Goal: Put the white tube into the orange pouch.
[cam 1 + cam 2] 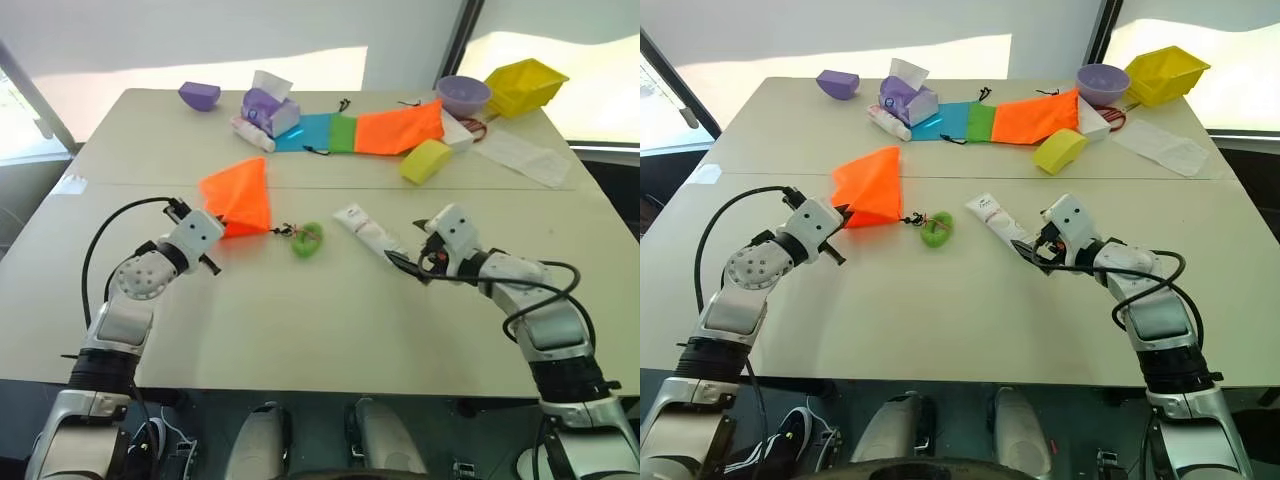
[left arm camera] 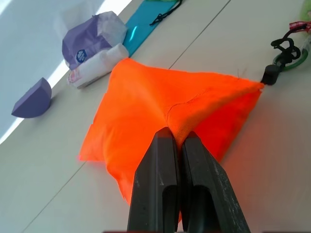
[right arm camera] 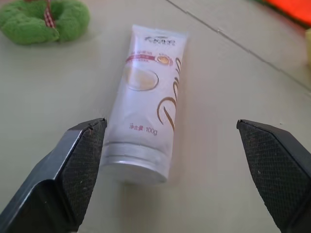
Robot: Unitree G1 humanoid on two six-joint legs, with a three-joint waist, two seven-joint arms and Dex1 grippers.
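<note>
The orange pouch (image 1: 240,193) lies left of the table's middle, and its dark cord runs to a fuzzy green ring (image 1: 307,239). My left gripper (image 1: 213,220) is shut on the pouch's near edge, and the fabric (image 2: 160,97) is bunched up toward the fingers (image 2: 160,160). Right of the ring the white tube (image 1: 364,231) lies flat, its cap end toward my right gripper (image 1: 404,265). That gripper is open just short of the cap. In the right wrist view the tube (image 3: 146,107) lies between the spread fingertips (image 3: 85,145), untouched.
Along the far side lie a second orange pouch (image 1: 400,128), a green one (image 1: 343,133) and a blue one (image 1: 305,132). There are also a purple tissue pack (image 1: 268,108), another tube (image 1: 252,133), a purple wedge (image 1: 199,95), a yellow block (image 1: 426,160), a purple bowl (image 1: 463,95) and a yellow bin (image 1: 527,85).
</note>
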